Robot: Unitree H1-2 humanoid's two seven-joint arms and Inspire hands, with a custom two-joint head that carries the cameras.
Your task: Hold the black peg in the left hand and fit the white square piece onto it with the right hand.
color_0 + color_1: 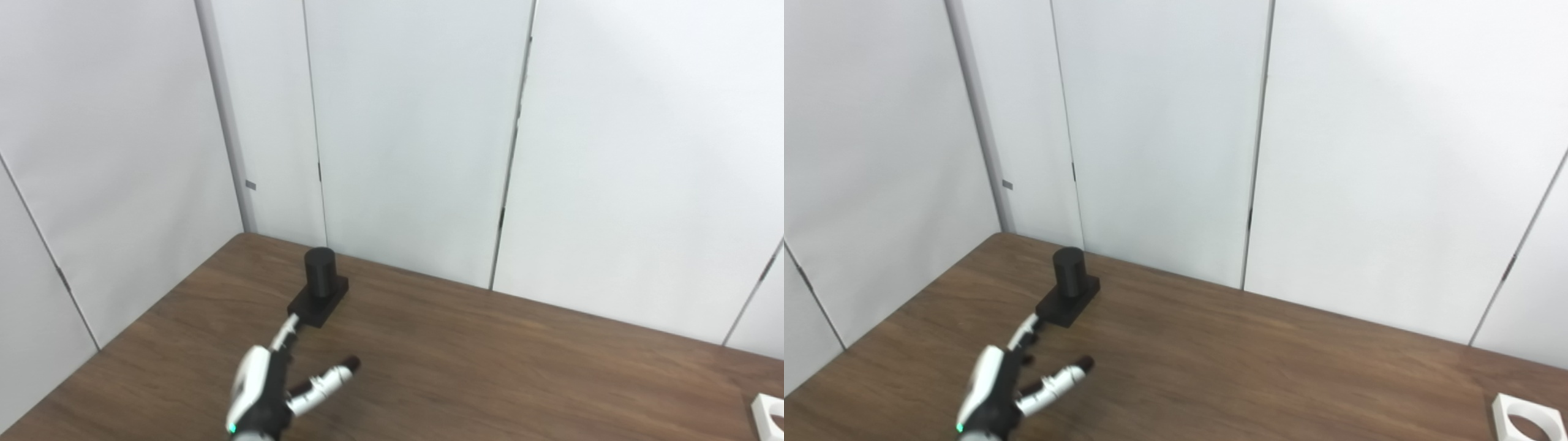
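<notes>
Now, counter (490, 367): brown wood, fills the lower frame.
Left hand (269, 386): lower left, fingers (324, 380) spread apart, holding nothing, one fingertip just beside the peg's base.
Black peg (320, 272): left of centre, upright on its base.
White square piece (1528, 419): lower right corner, flat, well apart.

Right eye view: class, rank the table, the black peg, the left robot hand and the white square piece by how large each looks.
1. table
2. left robot hand, nearest the camera, so enlarged
3. black peg
4. white square piece, cut off by the frame edge, so unsure
</notes>
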